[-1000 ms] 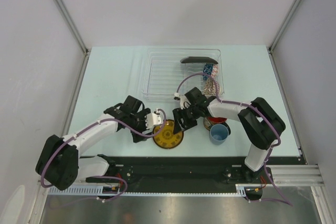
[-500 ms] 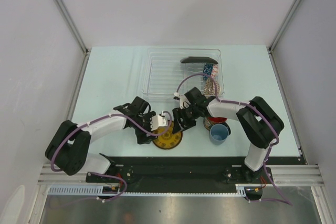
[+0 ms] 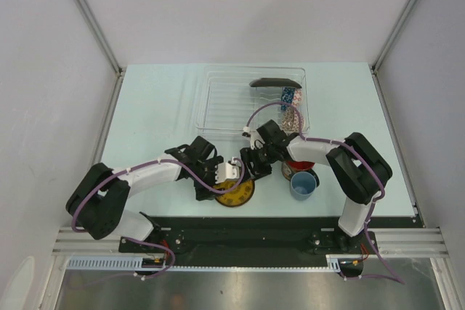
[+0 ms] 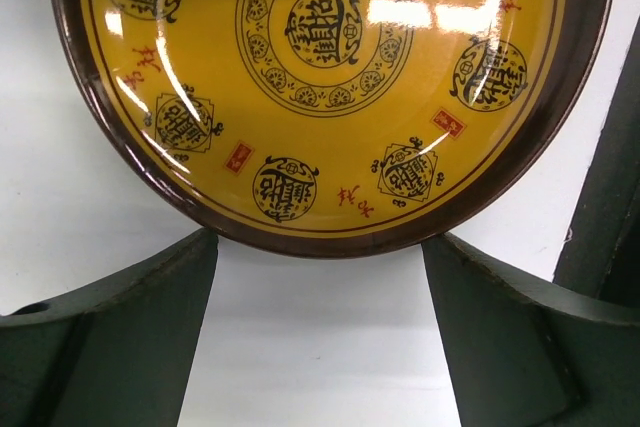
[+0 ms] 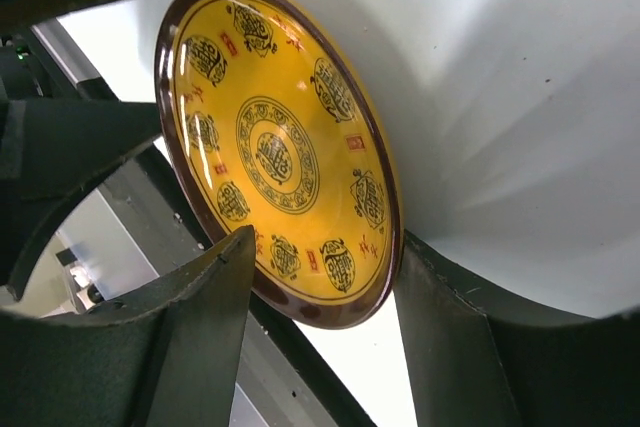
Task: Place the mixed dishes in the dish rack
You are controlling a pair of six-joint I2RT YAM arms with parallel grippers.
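Fingers point(image 4: 110, 347) of the left gripper point(image 4: 320, 257) spread wide and released, nothing clamped, and the near rim of the round yellow dark-rimmed plate point(image 4: 320, 77) sits right at their tips. Whether they touch it, I can't tell. Over to the right gripper point(image 5: 326, 247): also released, its two dark fingers point(image 5: 150, 347) standing either side of the plate's point(image 5: 275, 147) brown edge, with the rim reaching into the gap between them. Beyond the plate in that wrist view, dark parts of the left arm point(image 5: 70, 157) crowd the upper left.

From above, the left gripper point(image 3: 234, 178) comes in from the left and the right gripper point(image 3: 248, 172) from the right. They meet over the far side of the plate point(image 3: 234, 194), which lies on the pale bench point(image 3: 160, 107) near the middle of its near edge.

Just right of that, the red-inside cup point(image 3: 288, 172) is half hidden under the right arm. The light blue cup point(image 3: 303, 184) stands upright beside it, closer to the near edge.

Towards the far edge sits the dish rack point(image 3: 211, 107), clear and ribbed. The black square floral plate point(image 3: 276, 83) stands on edge along its far side. The blue mosaic bowl point(image 3: 289, 96) and the small pinkish-white patterned bowl point(image 3: 290, 117) are tucked along its right wall
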